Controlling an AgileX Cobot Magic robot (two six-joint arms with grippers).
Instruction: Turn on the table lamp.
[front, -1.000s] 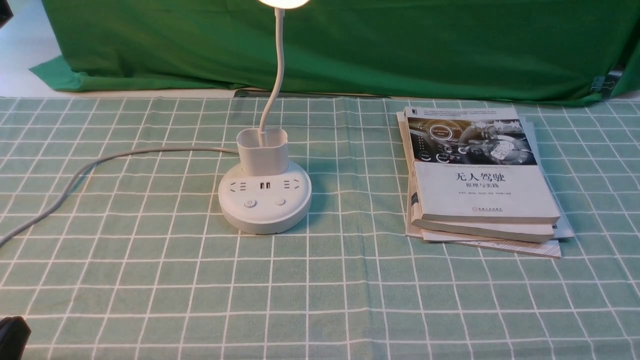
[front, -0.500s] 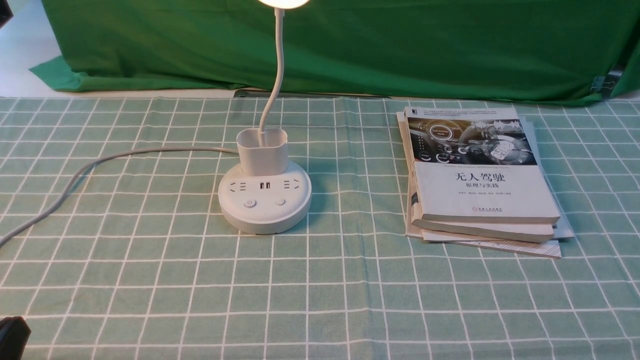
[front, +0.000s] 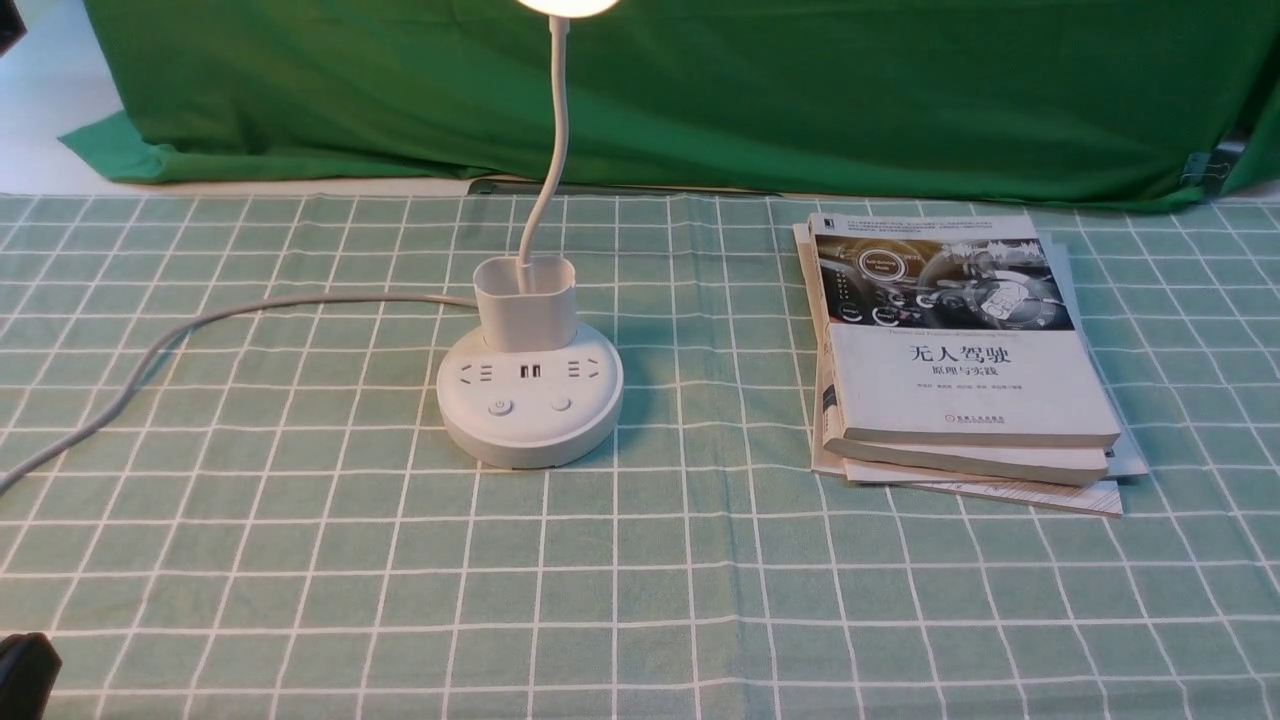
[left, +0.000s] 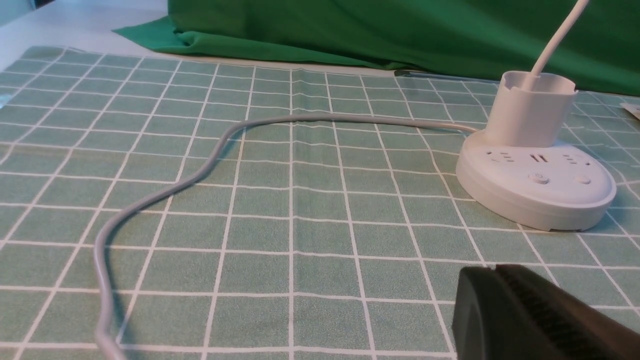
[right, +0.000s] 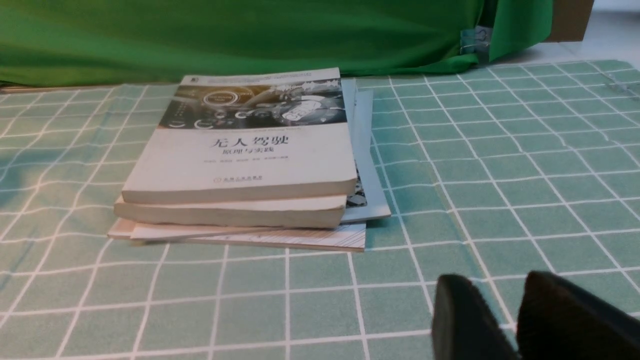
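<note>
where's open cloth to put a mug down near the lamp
Bare checked cloth lies between the table lamp base and the stack of books, and across the whole near strip in front of both. Left of the base, the grey power cord snakes across, so that side is more cluttered.

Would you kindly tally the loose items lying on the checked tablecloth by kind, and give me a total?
White plastic table lamp with a round base, lit: 1
Grey power cable running from the lamp: 1
Paperback books, flat in one stack: at least 3; the lowest layers are hard to separate
Total: at least 5
</note>
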